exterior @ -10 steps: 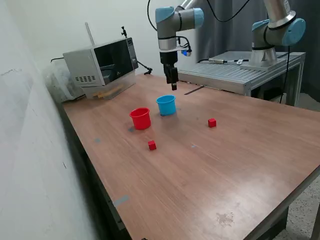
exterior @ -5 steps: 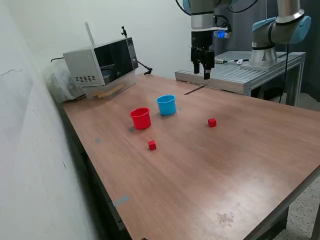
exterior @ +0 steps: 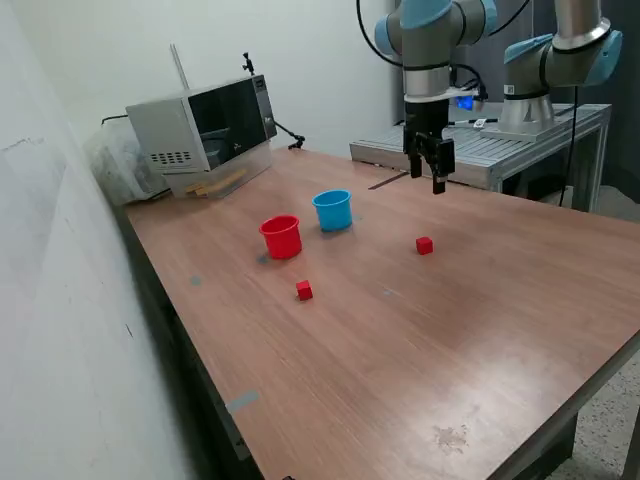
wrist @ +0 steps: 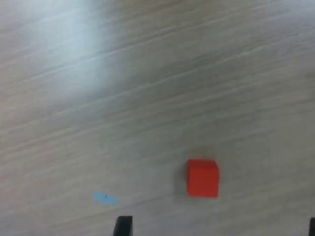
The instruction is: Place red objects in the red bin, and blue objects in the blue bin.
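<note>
Fingers of the two-finger gripper point(exterior: 438, 181) hang empty and parted above the brown wood-grain tabletop point(exterior: 480, 330), their dark tips spread wide in the wrist view, one fingertip point(wrist: 123, 225) showing beside a small light-blue scrap point(wrist: 106, 198) on the wood. Below and slightly ahead sits one tiny solid red cube point(exterior: 424, 245), seen up close in the wrist view point(wrist: 203, 178), lying between the two tips but nearer one side, well clear of both. A second tiny red cube point(exterior: 304, 290) rests closer to the tabletop's near edge. The small round red plastic cup point(exterior: 281, 237) and the small round light-blue plastic cup point(exterior: 333, 210) stand just beside each other toward the far edge, in front of a grey microwave oven point(exterior: 200, 125). No dark-blue cubes show on the table; whether they lie inside the light-blue cup cannot be told. The step in hand looks like the approach to the first red cube. The next move likely calls for centring the cube between the fingers, descending, then closing squarely on its flat sides.
</note>
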